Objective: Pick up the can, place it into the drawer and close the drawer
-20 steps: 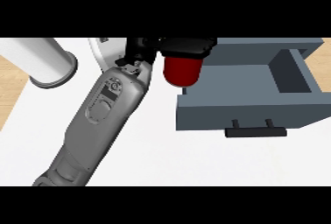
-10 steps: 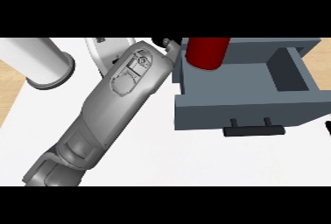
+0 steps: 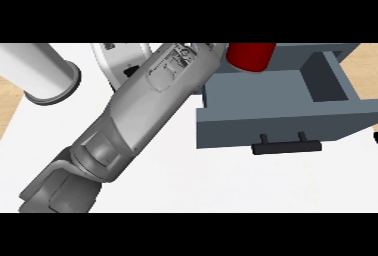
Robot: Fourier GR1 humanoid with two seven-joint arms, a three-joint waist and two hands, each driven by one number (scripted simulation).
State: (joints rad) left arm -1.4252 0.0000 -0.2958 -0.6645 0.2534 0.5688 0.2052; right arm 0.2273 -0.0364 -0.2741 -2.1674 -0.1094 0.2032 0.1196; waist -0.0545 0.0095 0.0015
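The red can (image 3: 251,56) hangs at the view's top edge, above the back part of the open grey drawer (image 3: 280,122). My left forearm (image 3: 148,115) runs from the lower left up to it. Only a sliver of my left hand (image 3: 221,49) shows beside the can; the rest is cut off by the top edge, and it stays curled on the can. The drawer's inside looks bare, and its black handle (image 3: 286,146) faces me. Only a black fingertip of my right hand shows, at the right edge.
A white cylinder (image 3: 46,75) stands at the far left of the white counter (image 3: 221,185). A white rounded object (image 3: 118,62) lies partly behind my forearm. Wooden floor shows past the counter's left and right edges.
My left arm has swung up and to the right, carrying the can from the drawer's left rim to over its back part. The hand has slid mostly out of the top of the view.
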